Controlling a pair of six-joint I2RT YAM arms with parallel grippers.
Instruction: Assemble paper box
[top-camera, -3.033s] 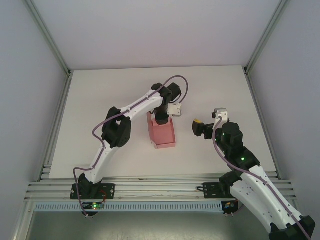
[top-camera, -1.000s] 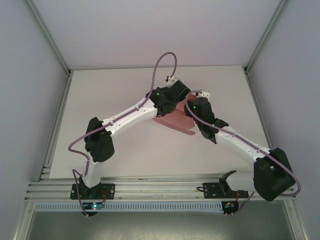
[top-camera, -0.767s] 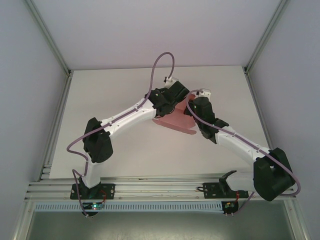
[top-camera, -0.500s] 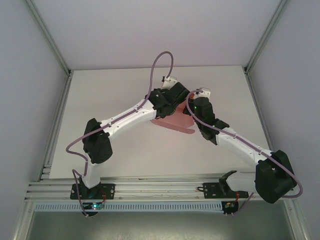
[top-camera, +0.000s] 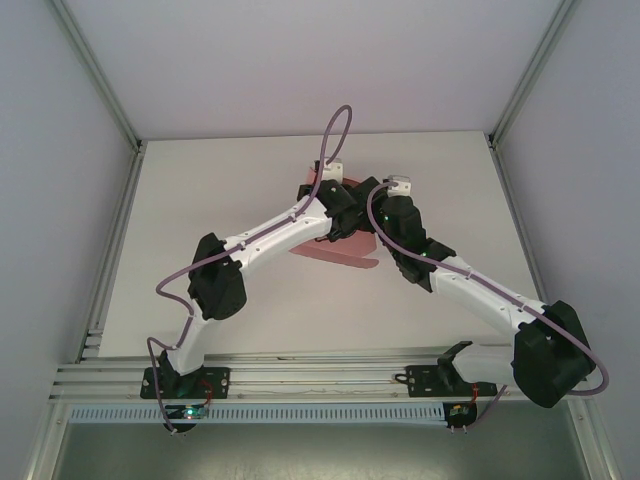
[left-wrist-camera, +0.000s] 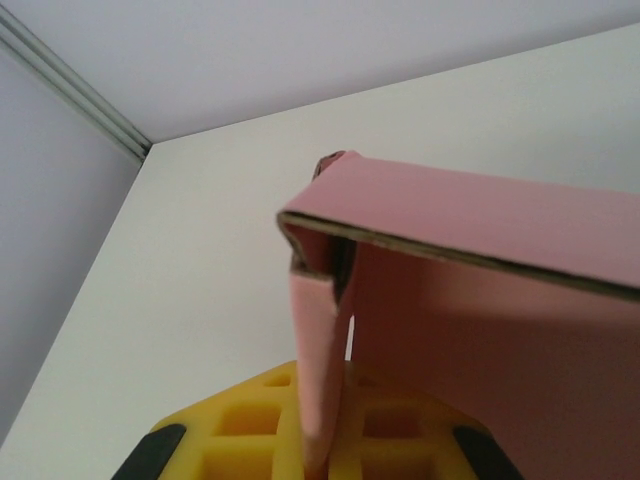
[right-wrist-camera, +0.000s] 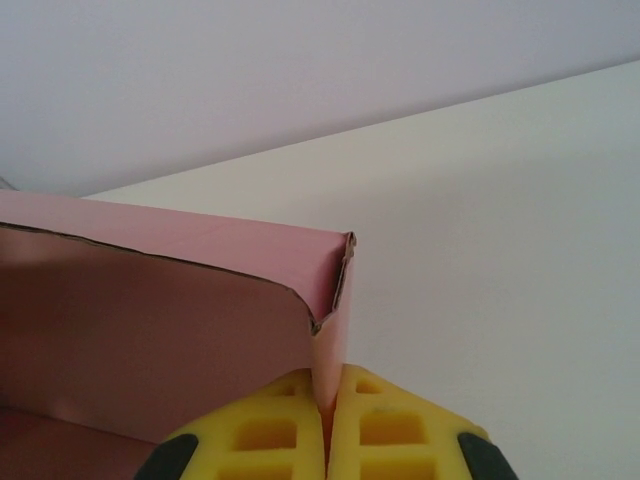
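On the left, the left tool (left-wrist-camera: 325, 445) has its yellow pads pressed together on a narrow flap (left-wrist-camera: 316, 370) that hangs down from a folded corner of the paper box (left-wrist-camera: 480, 300). From above, that tool (top-camera: 338, 203) sits over the far middle of the desk (top-camera: 200, 200), with pink card (top-camera: 335, 252) spreading out beneath both wrists. I can't tell whether the card rests on the desk or is held just off it. On the right, the right tool (right-wrist-camera: 328, 435) is closed tight on the thin edge of a wall at another corner of the box (right-wrist-camera: 150, 330).

To my eye the folding is partway through: walls are raised and corners creased, but nothing is tucked shut. Next, I'd expect one tool to hold firm while the other lets go and presses a flap home, gently, because thin card buckles easily.
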